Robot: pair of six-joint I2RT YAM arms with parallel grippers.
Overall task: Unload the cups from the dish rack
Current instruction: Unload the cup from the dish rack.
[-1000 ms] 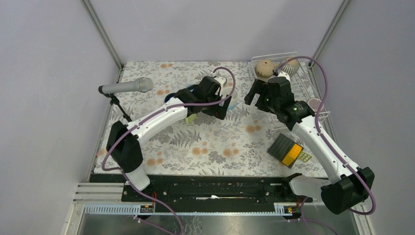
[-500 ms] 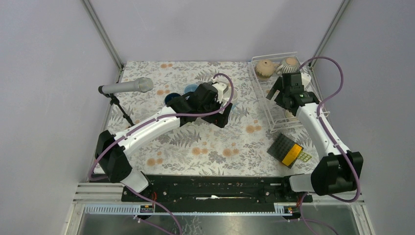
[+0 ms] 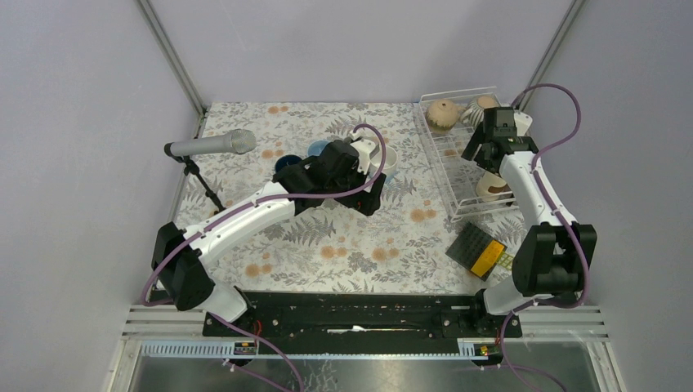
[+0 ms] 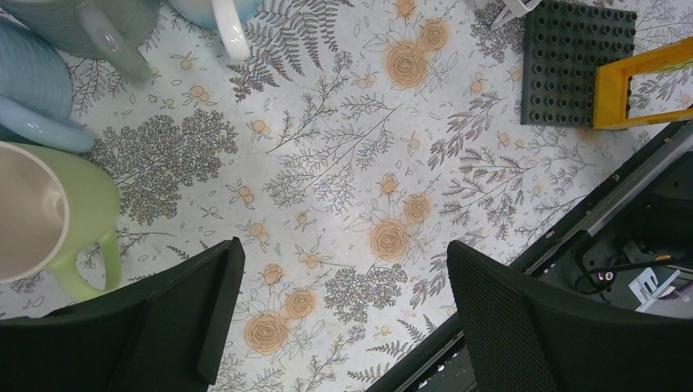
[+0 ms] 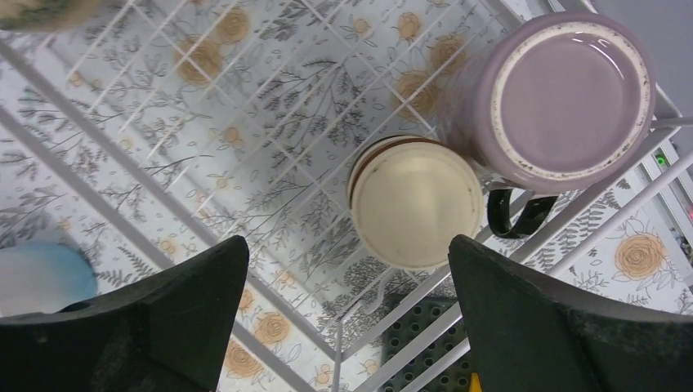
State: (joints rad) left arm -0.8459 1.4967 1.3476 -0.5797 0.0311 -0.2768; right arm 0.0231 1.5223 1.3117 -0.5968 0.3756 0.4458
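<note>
The white wire dish rack (image 3: 439,167) stands at the back right. It holds an upside-down pink cup (image 5: 564,98), a cream cup (image 5: 417,200) bottom up beside it, and a tan cup (image 3: 441,114) at the far end. My right gripper (image 5: 347,318) hangs open above the rack (image 5: 270,212), over the cream cup (image 3: 493,188), holding nothing. On the table, a green cup (image 4: 49,220), a light blue cup (image 4: 33,90) and a grey-green cup (image 4: 98,24) stand together. My left gripper (image 4: 343,310) is open over bare cloth just right of the green cup.
A black-and-orange square pad (image 3: 482,249) lies on the table in front of the rack. A microphone on a stand (image 3: 208,147) sits at the left. A dark blue cup (image 3: 286,163) and a light blue cup (image 3: 319,149) stand beside the left arm.
My right arm has swung from the table's middle to the right and now hangs over the rack. The left arm has shifted slightly. Both grippers stay open.
</note>
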